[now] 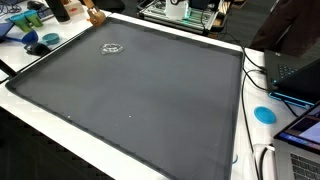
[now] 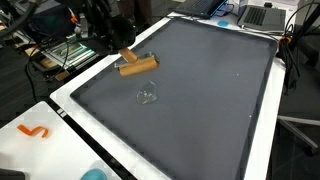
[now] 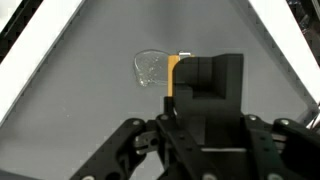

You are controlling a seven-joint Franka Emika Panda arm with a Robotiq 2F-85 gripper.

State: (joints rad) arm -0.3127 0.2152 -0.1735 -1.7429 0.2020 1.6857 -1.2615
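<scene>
Claw point(image 3: 205, 88) is closed on a tan wooden roller point(image 2: 138, 67), likely light and stiff, beside a small clear plastic scrap point(image 3: 150, 68)

- A large dark grey mat point(image 2: 210, 110) covers most of a white table point(image 2: 70, 108).
- A tan roller point(image 2: 138, 67) is held over the mat's edge, below the dark robot arm point(image 2: 100, 22).
- A small clear piece point(image 2: 147, 96) lies on the mat, near that edge.
- An orange curl point(image 2: 35, 131) lies off the mat, well apart.
- A laptop point(image 2: 262, 14) stands beyond the mat's far end.

No legible text, label or number anywhere.
</scene>
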